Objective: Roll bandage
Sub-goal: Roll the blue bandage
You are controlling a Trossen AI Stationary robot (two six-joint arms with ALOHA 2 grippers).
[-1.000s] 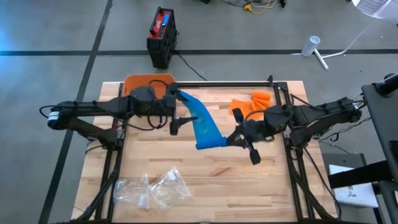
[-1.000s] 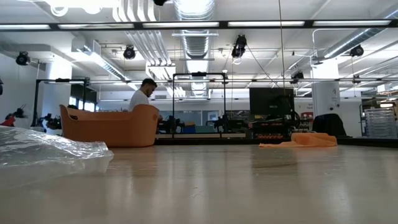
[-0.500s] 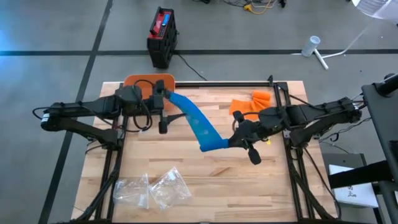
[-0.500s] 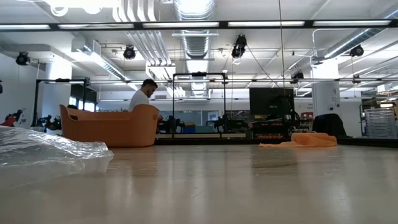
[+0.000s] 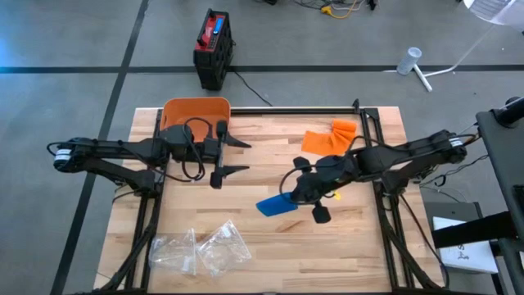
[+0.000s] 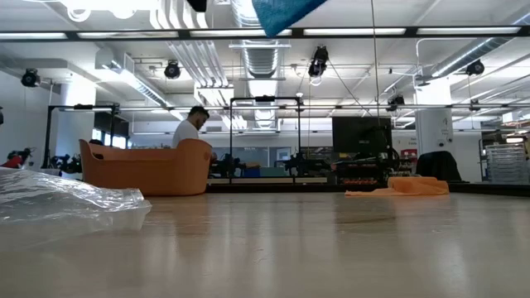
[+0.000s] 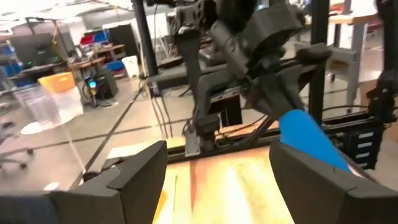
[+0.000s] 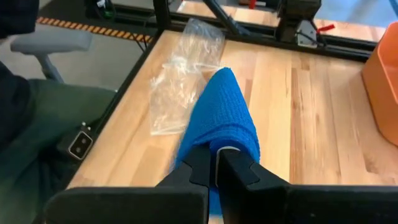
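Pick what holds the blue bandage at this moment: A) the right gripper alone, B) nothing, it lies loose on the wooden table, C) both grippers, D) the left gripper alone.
A: the right gripper is shut on the blue bandage, while the left gripper stands open and apart from it.

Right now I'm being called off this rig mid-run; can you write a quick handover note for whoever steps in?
Left gripper: open, empty, near the orange basket at the table's far left.
Right gripper: shut on the blue bandage, lifted above mid-table; the strip hangs loose from its fingers.
Also on the table: orange cloth at the far right, clear plastic bags at the near left.
Done: bandage picked up, held by one end only.
Left: the whole roll; no rolled part shows yet.
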